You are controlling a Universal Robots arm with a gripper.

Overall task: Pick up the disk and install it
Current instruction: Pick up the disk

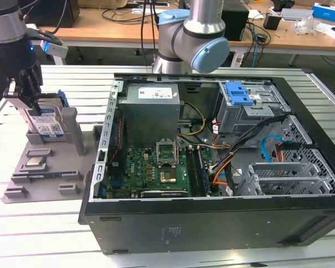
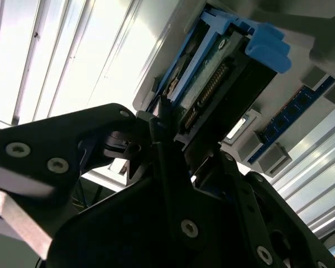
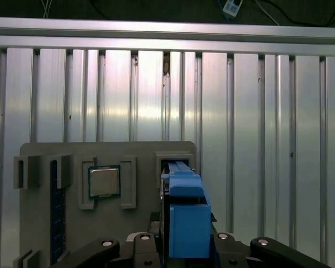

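Note:
The disk stands on edge in a slot of the grey holder at the exterior view's left; its white-and-blue label faces the camera. My gripper comes down on it from above, one finger on each flat side. In the first wrist view the disk's blue frame rises between the black fingers. In the second wrist view the fingers press against the disk near its connector edge. The gripper looks shut on the disk, which still sits in the holder.
A square processor chip and a memory stick lie in other pockets of the holder. To the exterior view's right, the open computer case holds a motherboard, cables and a grey drive cage with a blue latch. A second robot arm stands behind.

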